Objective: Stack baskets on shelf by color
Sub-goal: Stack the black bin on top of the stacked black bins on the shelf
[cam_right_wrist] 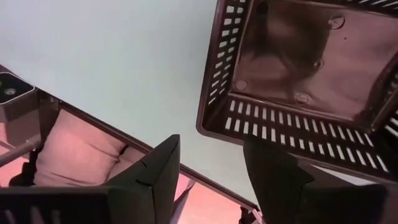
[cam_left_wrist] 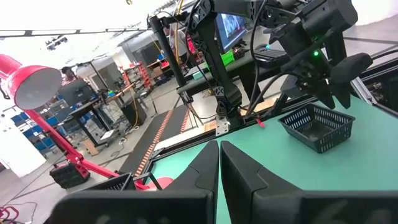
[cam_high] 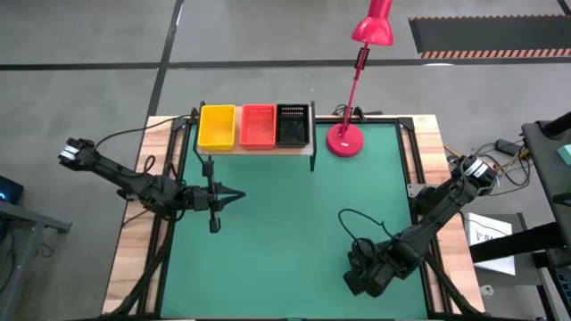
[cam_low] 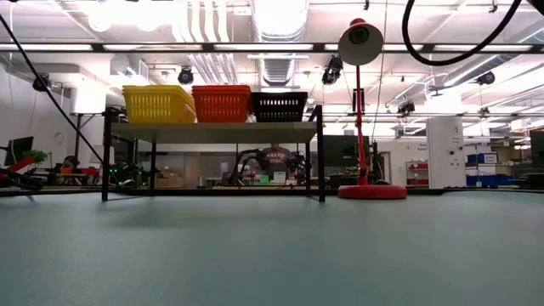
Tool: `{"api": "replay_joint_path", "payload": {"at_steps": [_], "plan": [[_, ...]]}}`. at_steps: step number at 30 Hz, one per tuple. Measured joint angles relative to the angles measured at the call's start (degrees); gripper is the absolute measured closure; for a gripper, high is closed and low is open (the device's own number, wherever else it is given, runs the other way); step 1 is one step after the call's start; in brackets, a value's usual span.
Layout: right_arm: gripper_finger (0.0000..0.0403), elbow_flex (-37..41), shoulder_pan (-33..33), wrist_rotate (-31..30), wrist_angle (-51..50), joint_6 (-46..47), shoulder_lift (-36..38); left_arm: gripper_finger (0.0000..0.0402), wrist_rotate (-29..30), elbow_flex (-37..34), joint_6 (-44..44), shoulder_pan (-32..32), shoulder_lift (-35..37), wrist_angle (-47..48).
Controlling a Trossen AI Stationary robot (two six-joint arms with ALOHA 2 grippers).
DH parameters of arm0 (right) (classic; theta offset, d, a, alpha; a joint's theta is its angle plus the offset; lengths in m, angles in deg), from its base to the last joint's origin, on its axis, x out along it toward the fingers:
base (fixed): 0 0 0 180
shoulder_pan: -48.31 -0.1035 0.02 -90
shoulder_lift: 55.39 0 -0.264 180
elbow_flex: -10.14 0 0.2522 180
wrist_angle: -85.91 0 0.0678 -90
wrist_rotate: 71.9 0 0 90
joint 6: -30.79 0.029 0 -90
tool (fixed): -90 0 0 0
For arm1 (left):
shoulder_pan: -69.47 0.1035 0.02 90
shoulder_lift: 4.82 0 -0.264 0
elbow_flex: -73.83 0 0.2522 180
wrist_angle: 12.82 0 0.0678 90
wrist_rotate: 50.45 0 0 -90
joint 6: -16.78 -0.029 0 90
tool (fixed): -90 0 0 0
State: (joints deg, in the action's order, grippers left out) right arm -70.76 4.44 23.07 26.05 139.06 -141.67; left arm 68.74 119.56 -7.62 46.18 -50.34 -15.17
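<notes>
From above, the shelf [cam_high: 254,147] stands at the far edge of the green tabletop [cam_high: 285,232], carrying a yellow stack [cam_high: 217,126], a red stack [cam_high: 258,125] and a black stack [cam_high: 293,124] side by side, next to a red lamp [cam_high: 348,107]. The right gripper [cam_high: 366,272] hangs low over the near right part of the tabletop; the loose black basket is hidden under it here. The left gripper [cam_high: 234,195] waits mid-left, pointing toward the centre

The level view shows the three stacks on the shelf's wooden top, the black stack [cam_low: 280,106] at its lamp-side end, with an open workshop room behind; neither gripper appears

From the left wrist, that arm's fingers [cam_left_wrist: 217,171] are pressed together. Across the tabletop the right arm hangs right over the loose black basket [cam_left_wrist: 317,126], which sits flat

From the right wrist, that arm's fingers [cam_right_wrist: 155,177] are spread and hold nothing. The loose black basket [cam_right_wrist: 298,68] lies just ahead of them; one dark finger lines up under its slotted near wall, the other falls outside its corner. The wall runs roughly along the line from fingertip to fingertip, but a short reach forward could put the side wall between them. Which side is the long one I cannot tell. The right arm is far nearer, and the black stack lies well away, diagonally across the tabletop
</notes>
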Motion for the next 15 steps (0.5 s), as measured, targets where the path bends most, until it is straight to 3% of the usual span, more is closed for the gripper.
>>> {"api": "replay_joint_path", "payload": {"at_steps": [8, 15], "plan": [[0.0241, 0.0, 0.3, -0.9, -0.1, -0.4, -0.7, 0.0402, 0.0, 0.0, 0.0, 0.0, 0.0, 0.0], [0.0241, -1.0, 1.4, 0.6, 2.4, -4.7, -5.8, 0.0402, 0.0, 0.0, 0.0, 0.0, 0.0, -0.1]]}}
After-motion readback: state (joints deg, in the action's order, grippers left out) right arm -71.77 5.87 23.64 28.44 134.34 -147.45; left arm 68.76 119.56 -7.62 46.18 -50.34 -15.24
